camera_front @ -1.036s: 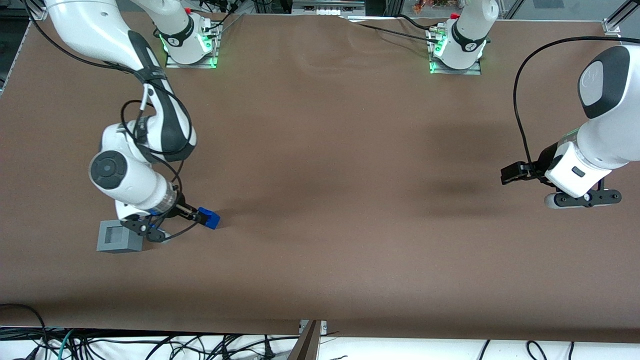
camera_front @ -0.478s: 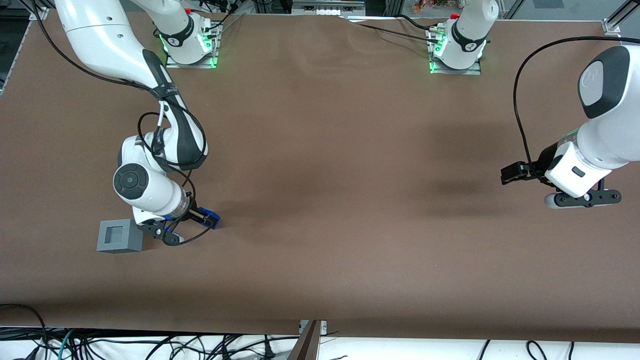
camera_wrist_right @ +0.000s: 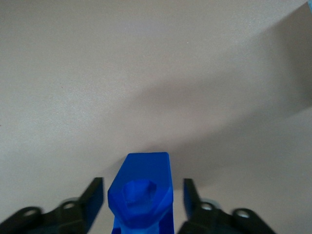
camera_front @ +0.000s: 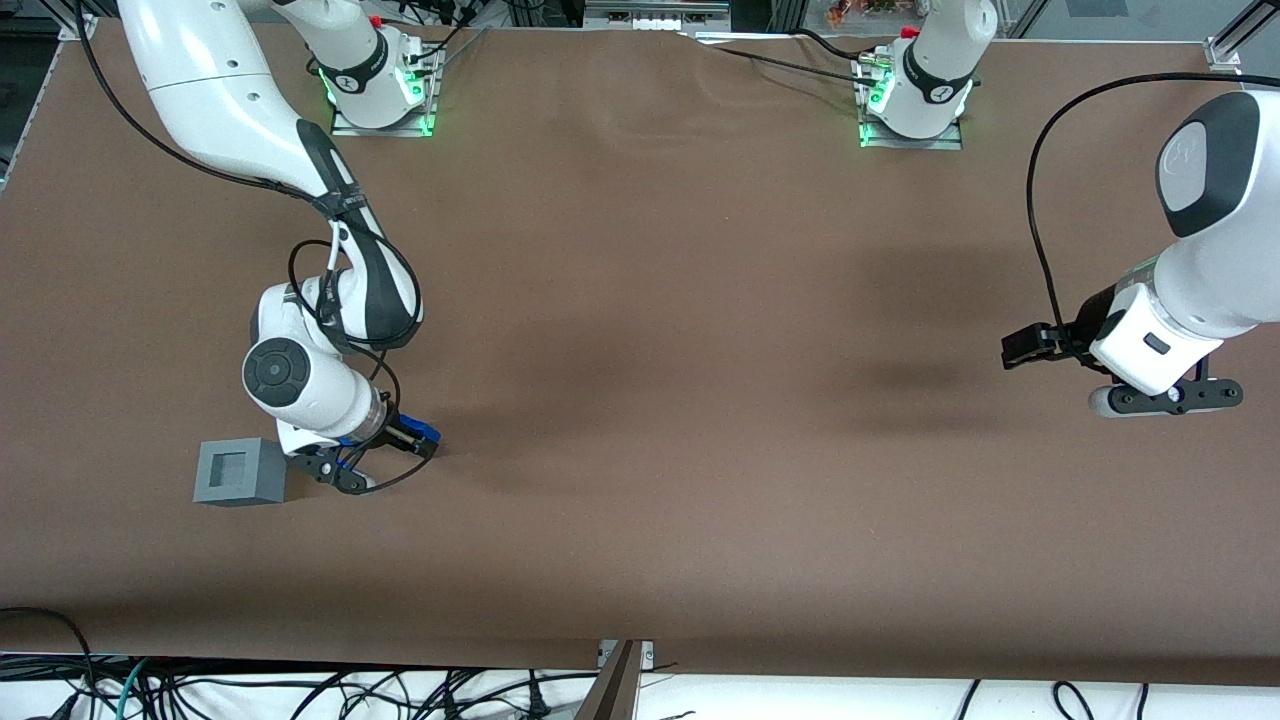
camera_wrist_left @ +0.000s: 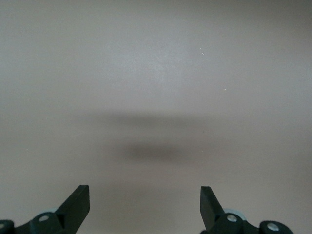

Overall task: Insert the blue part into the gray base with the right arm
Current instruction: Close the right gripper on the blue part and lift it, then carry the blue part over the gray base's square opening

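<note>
The end effector (camera_front: 412, 440) is low over the tabletop (camera_front: 700, 400), its fingers (camera_wrist_right: 95, 197) apart on both sides of the blue part (camera_wrist_right: 142, 195), not touching it. The gray base (camera_front: 238, 472) stands near. No writing is readable.

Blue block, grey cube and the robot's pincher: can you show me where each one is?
blue part (camera_wrist_right: 145, 192): right wrist view, on its upper face between the jaws.
gray base (camera_front: 239, 472): front view, on its top face at the square recess.
gripper (camera_front: 405, 438): front view, midway between its fingertips, at the blue part.
</note>
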Controlling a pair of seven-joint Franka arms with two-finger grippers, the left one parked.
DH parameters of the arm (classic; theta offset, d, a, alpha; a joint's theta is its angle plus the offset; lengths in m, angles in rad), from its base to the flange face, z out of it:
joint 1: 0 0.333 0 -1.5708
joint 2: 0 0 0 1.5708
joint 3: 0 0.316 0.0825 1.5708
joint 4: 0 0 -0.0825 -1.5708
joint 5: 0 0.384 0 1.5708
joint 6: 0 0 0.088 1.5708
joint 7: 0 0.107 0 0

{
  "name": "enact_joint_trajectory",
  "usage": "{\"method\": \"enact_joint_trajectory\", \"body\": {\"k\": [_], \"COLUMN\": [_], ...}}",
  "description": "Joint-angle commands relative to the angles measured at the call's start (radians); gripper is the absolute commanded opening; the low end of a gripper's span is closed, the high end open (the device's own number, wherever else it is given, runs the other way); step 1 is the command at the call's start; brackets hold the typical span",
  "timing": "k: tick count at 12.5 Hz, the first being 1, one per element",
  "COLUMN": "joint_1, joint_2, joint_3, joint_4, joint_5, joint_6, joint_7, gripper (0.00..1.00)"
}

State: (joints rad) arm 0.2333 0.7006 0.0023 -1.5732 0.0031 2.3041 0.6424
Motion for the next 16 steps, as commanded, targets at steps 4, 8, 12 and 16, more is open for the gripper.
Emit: {"method": "enact_joint_trajectory", "body": {"k": [4,8,12,16], "joint_1": [-0.021,-0.146,-0.251,-0.308], "joint_2": [-0.039,-0.093,-0.110,-0.110], "joint_3": [-0.010,-0.012,-0.012,-0.010], "joint_4": [0.059,0.082,0.082,0.084], "joint_5": [-0.009,0.000,0.003,0.003], "joint_6": [-0.050,-0.146,-0.186,-0.184], "joint_7": [-0.153,-0.479,-0.694,-0.816], "gripper": [0.33,0.33,0.33,0.33]}}
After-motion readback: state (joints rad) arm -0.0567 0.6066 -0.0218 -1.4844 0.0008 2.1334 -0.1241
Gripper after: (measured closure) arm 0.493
